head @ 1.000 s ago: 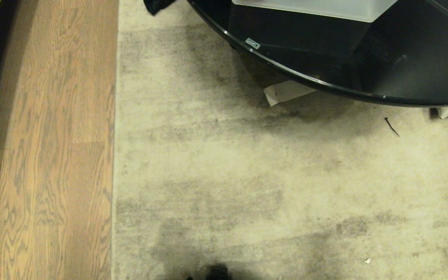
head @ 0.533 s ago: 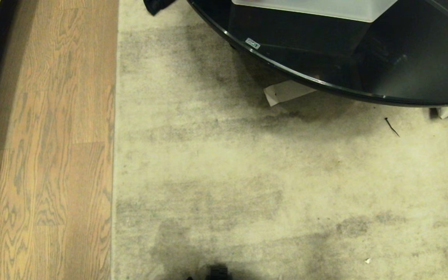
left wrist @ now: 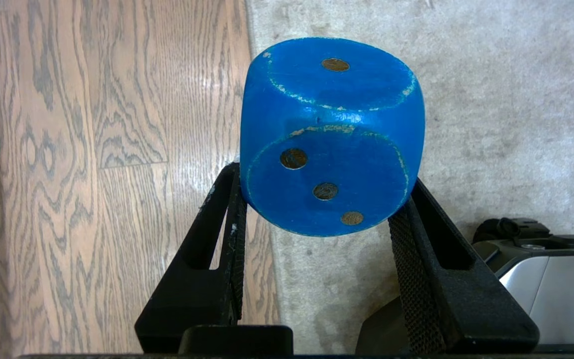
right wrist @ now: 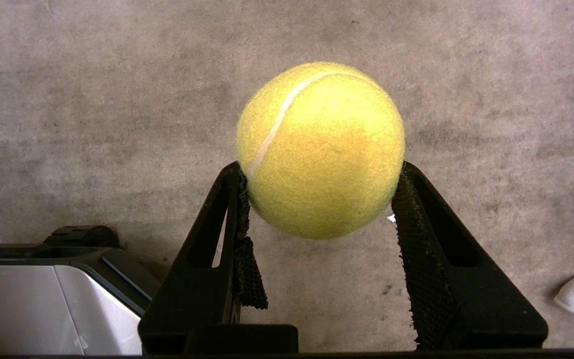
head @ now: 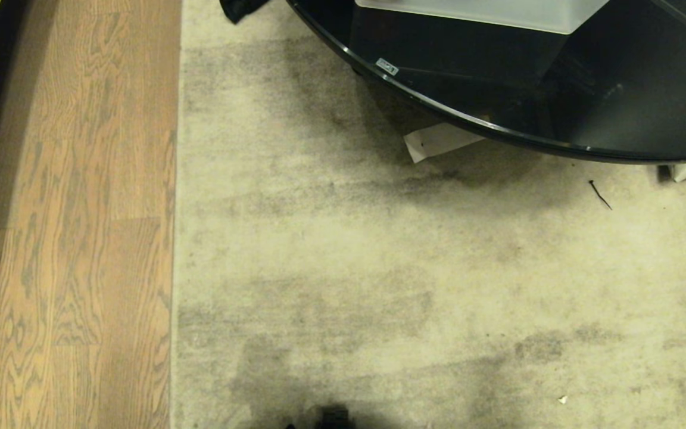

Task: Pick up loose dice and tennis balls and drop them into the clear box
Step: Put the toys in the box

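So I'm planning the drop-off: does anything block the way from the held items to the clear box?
Nothing visible does. Rug lies bare up to the black table holding the clear box.

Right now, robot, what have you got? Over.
Left end effector clamps blue die. Right end effector clamps tennis ball. Clear box ahead on black table.

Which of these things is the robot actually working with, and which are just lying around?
Part of the job:
- blue die, held in left end effector
- tennis ball, held in right end effector
- clear box

Just lying about:
- paper scrap
- black table
- rug
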{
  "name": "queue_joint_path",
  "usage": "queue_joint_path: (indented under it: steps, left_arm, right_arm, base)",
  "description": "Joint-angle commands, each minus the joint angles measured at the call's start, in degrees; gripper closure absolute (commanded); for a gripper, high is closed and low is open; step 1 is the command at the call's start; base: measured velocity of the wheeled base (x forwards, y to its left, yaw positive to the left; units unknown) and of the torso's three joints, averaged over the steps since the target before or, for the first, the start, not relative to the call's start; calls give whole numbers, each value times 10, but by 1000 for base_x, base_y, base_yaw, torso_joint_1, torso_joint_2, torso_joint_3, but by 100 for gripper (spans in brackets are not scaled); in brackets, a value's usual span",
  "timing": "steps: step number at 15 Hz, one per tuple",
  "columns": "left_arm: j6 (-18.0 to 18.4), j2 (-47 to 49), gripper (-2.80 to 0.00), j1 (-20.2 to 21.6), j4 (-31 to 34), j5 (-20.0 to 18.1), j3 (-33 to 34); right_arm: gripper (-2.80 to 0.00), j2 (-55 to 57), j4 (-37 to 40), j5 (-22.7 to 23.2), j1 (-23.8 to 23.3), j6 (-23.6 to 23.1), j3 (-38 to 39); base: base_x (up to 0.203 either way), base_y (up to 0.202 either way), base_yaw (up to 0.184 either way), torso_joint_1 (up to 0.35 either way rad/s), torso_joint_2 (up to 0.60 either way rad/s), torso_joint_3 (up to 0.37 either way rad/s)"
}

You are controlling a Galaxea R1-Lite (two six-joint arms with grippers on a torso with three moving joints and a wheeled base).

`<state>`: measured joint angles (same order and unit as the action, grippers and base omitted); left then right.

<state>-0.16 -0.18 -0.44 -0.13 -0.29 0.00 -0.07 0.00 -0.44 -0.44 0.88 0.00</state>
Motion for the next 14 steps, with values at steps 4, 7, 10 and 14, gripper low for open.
queue_joint_path:
  steps: [4, 7, 10, 14]
  left_arm:
    - [64, 0, 0, 0, 5, -6, 2]
    - [77, 0, 0, 0, 3, -27, 2]
    - [69, 0, 0, 0, 2, -25, 2]
    - [24, 0, 0, 0, 1, -13, 2]
  right_arm:
    - [0, 0, 0, 0, 0, 0, 1]
    - [0, 0, 0, 0, 0, 0, 0]
    - [0, 0, 0, 0, 0, 0, 0]
    - [0, 0, 0, 0, 0, 0, 0]
  base:
    - [0, 0, 0, 0, 0, 0]
    - [0, 0, 0, 0, 0, 0]
    - [0, 0, 0, 0, 0, 0]
    - [0, 0, 0, 0, 0, 0]
